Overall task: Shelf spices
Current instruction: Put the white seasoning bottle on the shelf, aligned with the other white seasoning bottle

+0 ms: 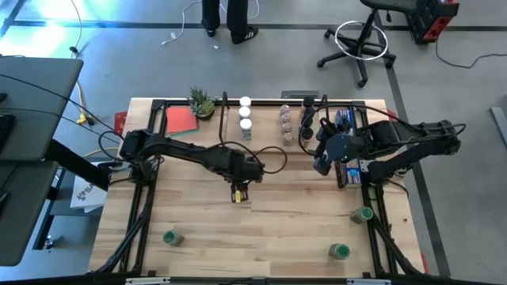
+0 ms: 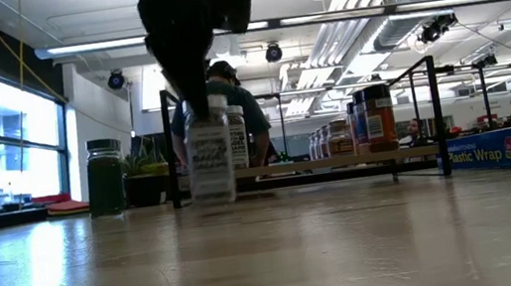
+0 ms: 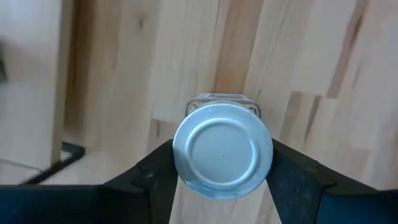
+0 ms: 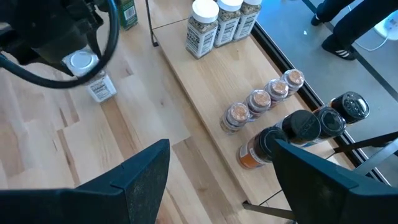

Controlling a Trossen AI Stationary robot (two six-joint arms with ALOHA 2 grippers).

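High view: left gripper (image 1: 238, 192) is sitting mid-table, hiding its jar. Low view: jar (image 2: 209, 160) is held just above the table before the shelf (image 2: 338, 161), arm cropped above. Left wrist view: fingers (image 3: 155, 171) are clamping its silvery lid. Right wrist view: right gripper (image 4: 217, 168) is hanging partly open near the shelf's black-capped jars (image 4: 311, 124).

Worktop (image 1: 261, 229): pale wood planks, smooth, with a satin sheen in the low view. Left hand (image 3: 222, 186): matt black fingers (image 3: 146, 180), probably plastic, on either side of a jar (image 3: 222, 151) with a smooth, silvery, metallic-looking lid. Right hand (image 4: 217, 180): the same matt black finish. Beyond it, shelf (image 4: 205, 81): light wood board, thin black metal frame; jars on it (image 4: 258, 99) clear and glossy.
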